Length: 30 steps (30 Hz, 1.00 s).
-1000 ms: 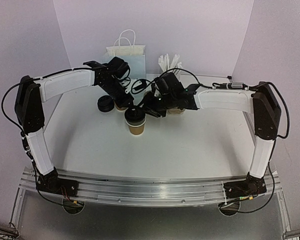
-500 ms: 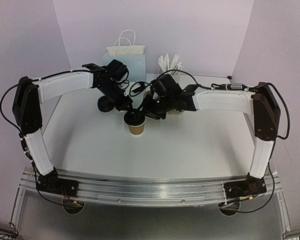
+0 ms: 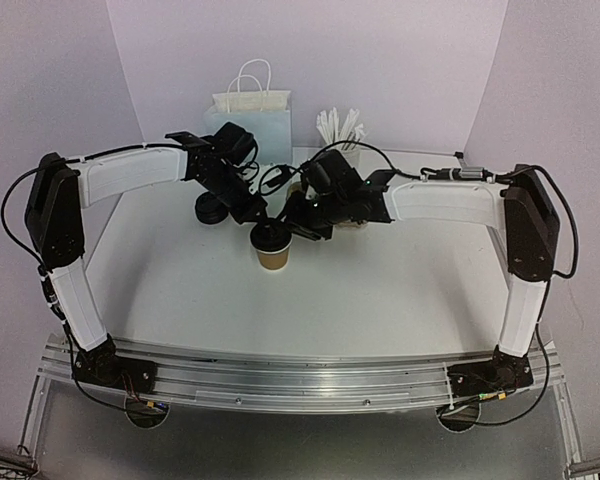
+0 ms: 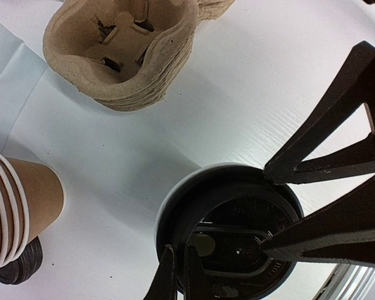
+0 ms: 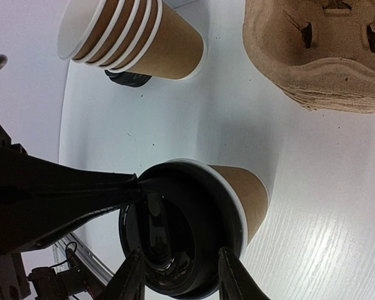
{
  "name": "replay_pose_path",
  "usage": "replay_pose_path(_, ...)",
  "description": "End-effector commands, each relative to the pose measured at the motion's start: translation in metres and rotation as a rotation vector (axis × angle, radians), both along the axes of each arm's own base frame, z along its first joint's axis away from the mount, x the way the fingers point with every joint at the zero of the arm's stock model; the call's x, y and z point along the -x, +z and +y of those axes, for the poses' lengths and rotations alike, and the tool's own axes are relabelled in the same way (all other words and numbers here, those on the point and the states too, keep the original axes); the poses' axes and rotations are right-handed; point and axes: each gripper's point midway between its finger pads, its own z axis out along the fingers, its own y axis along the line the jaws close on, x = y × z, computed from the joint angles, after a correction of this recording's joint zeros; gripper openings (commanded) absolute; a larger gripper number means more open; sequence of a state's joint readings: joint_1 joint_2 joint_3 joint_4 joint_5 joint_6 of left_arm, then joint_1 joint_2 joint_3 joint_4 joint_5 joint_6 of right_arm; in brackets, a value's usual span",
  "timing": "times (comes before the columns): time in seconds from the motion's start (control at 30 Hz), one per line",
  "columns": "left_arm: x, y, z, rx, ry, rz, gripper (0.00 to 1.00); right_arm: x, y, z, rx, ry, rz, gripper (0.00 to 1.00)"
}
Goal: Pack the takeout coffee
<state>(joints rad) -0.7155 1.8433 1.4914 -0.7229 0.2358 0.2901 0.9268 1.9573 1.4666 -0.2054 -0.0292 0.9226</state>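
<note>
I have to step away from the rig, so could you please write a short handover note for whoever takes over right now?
Left gripper: shut, tips on the black lid.
Right gripper: fingers straddle the lid; grip unclear.
Paper cup: upright mid-table, lid on it; seating unclear.
Done: lid placed.
To do: probably press the lid home, then pack the cup, likely into the pulp carrier or white bag.

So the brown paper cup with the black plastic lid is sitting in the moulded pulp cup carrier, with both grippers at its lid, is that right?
No. The brown kraft paper cup with its round black plastic lid stands on the white table, apart from the moulded pulp cup carrier; the right wrist view shows it. The left gripper and right gripper are at the lid.
</note>
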Motion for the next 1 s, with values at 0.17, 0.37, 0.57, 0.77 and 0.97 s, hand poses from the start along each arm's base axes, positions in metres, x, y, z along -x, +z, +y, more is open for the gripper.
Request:
replay_pose_path(0.17,0.0,0.011,-0.011,0.047,-0.03,-0.04,0.0,0.0,-0.01,0.008,0.025,0.015,0.01,0.36)
replay_pose_path(0.37,0.006,0.01,-0.016,0.052,-0.038,-0.026,0.0,0.001,-0.012,0.008,0.03,0.02,0.016,0.35)
replay_pose_path(0.57,0.008,0.015,-0.019,0.061,-0.04,-0.018,0.0,0.002,-0.009,0.008,0.035,0.021,0.006,0.36)
replay_pose_path(0.77,0.015,0.001,-0.011,0.046,-0.026,0.004,0.01,0.008,-0.02,0.009,0.057,0.028,0.025,0.36)
replay_pose_path(0.97,0.013,0.011,-0.013,0.061,-0.022,-0.007,0.11,0.012,-0.032,0.005,0.101,0.026,0.038,0.36)
